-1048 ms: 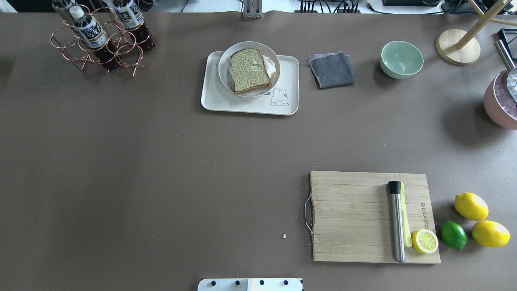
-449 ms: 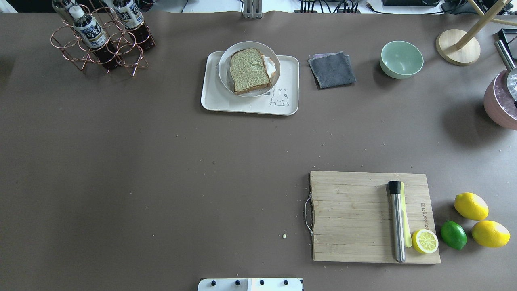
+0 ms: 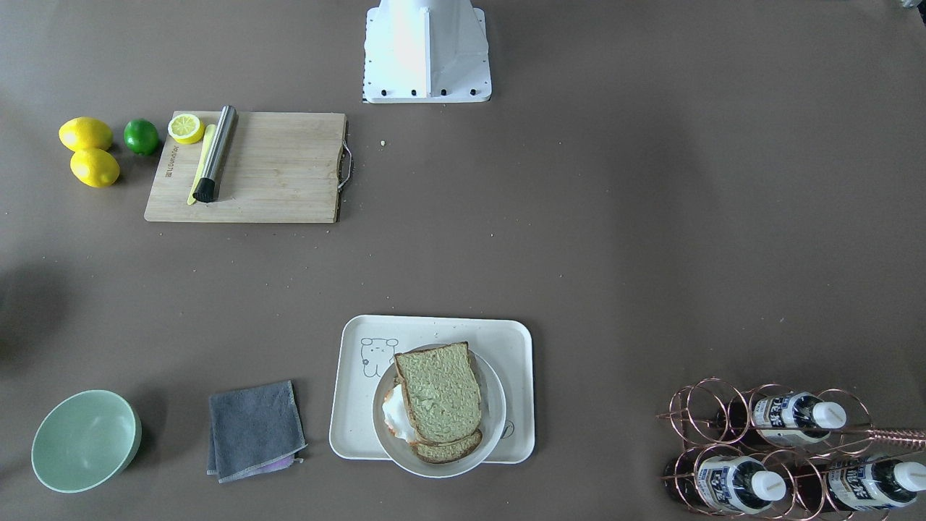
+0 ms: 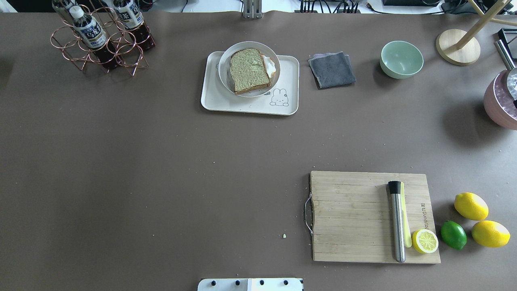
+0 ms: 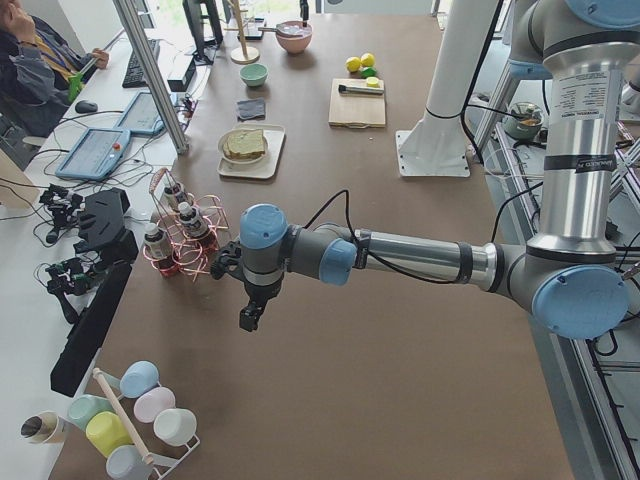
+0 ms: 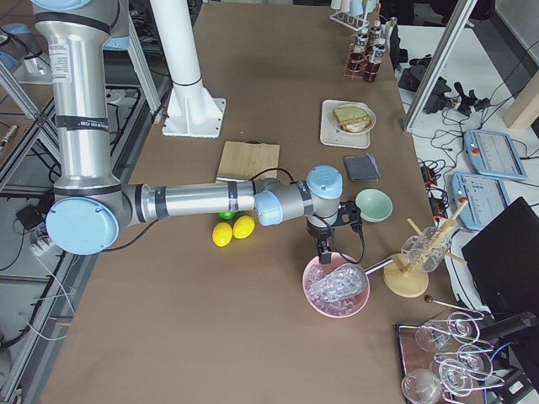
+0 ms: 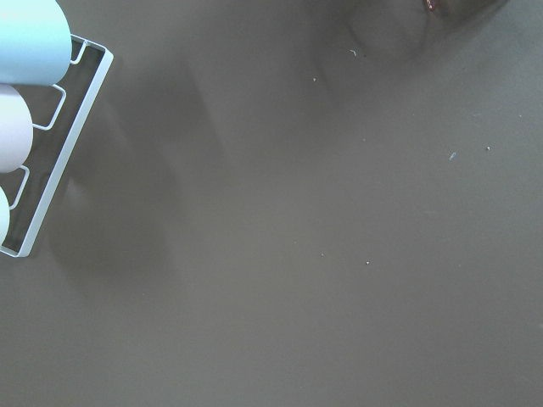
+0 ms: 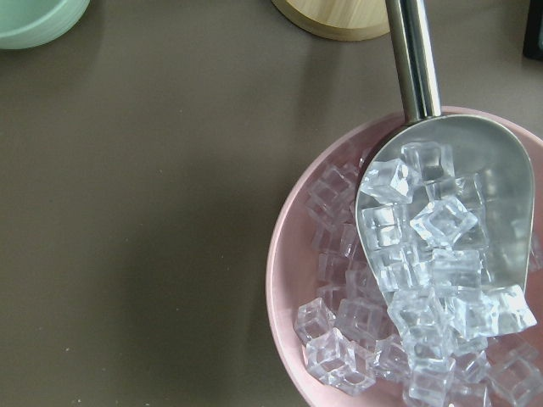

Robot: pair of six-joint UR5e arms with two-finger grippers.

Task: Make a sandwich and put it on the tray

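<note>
You are looking down on a brown bench (image 4: 161, 161). The sandwich (image 4: 250, 70) sits on a round white plate (image 4: 224, 74). The plate rests on the cream tray (image 4: 242, 106) at the far side of the bench, with its far rim overhanging the tray's edge. You can count two stacked bread slices, with one white fried egg (image 4: 270, 66) poking out between them. The tray carries a small line-drawn animal (image 4: 278, 98); any writing on it is too small to read.

A pink bowl (image 8: 284, 280) at the robot's right end holds clear ice cubes (image 8: 339, 348) and one steel scoop (image 8: 501, 170), itself heaped with cubes. One mint-green bowl (image 4: 402, 59) stands between a folded grey cloth (image 4: 332, 69) and a round wooden stand base (image 4: 457, 46).

A copper wire rack (image 3: 705, 409) holds three dark bottles (image 3: 796, 416) with white caps and blue-and-white labels; the print is too small to read.

The wooden cutting board (image 4: 351, 214) bears a stamped word along one edge, which is not legible. On it lie one steel muddler (image 4: 397, 222), one yellow-green tool (image 4: 405, 210) touching it, and one lemon half (image 4: 425, 241). Just beside the board are two whole lemons (image 4: 471, 206) and one lime (image 4: 453, 234).

The left arm (image 5: 400, 255) stretches over bare bench between the bottle rack and a white wire rack (image 7: 67, 157) of pastel cups. The right arm (image 6: 194, 200) hangs above the ice bowl. You cannot tell whether the left jaws or the right jaws are spread or pressed together.
</note>
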